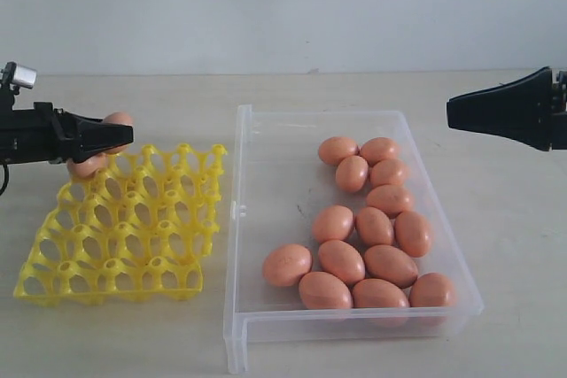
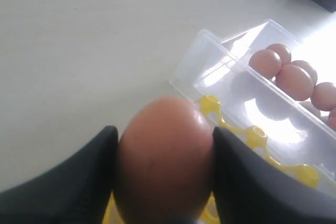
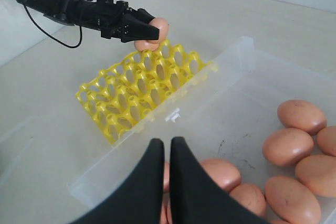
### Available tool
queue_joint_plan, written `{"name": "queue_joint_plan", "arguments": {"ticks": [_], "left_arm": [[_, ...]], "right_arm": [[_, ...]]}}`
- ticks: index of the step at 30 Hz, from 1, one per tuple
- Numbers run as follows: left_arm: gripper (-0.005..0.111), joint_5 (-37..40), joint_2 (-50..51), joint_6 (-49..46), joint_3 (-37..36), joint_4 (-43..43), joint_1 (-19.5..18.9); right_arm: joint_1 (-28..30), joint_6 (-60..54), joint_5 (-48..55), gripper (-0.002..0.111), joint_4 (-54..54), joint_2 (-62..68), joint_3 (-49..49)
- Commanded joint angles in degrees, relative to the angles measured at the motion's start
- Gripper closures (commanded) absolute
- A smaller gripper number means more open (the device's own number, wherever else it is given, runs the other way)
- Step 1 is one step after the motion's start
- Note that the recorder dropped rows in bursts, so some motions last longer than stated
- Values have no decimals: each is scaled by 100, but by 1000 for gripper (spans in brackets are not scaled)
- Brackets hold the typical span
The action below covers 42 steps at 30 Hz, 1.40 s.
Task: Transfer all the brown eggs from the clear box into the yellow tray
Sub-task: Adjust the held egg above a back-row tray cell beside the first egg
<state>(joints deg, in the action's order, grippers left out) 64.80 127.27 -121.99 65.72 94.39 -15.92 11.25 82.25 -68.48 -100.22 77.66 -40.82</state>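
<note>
A pale beige counter (image 1: 133,343) lay matte and plain under soft, even light. Behind it rose a bare off-white wall (image 1: 283,6), meeting the counter's far edge in one straight line

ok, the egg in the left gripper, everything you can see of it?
Smooth, matte orange-brown oval egg with a faint dark speck and no visible cracks. It is clamped by its sides between the two black fingers of the left gripper, its ends poking out above and below them. In the exterior view it sits over the far left corner of the yellow tray, outside the clear box. Only the fingers plainly touch it; whether its lower end meets the tray is unclear.
</note>
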Motion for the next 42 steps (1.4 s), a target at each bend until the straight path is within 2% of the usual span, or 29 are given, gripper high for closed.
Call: {"name": "queue_joint_plan", "arguments": {"ticks": [1, 9, 19, 29, 36, 42], "left_arm": [[103, -26, 81, -18, 28, -233, 61], [103, -180, 81, -18, 63, -136, 61], [103, 442, 81, -18, 177, -444, 61], [103, 464, 81, -18, 190, -1242, 61], [103, 517, 60, -18, 287, -877, 61], [103, 517, 37, -18, 291, -1038, 210]], "right_arm": [[19, -76, -29, 109, 27, -42, 17], [19, -76, -29, 109, 27, -42, 17], [19, -75, -39, 109, 27, -42, 17], [19, -99, -41, 109, 27, -42, 17], [19, -139, -30, 109, 27, -42, 17], [19, -191, -30, 109, 27, -42, 17]]}}
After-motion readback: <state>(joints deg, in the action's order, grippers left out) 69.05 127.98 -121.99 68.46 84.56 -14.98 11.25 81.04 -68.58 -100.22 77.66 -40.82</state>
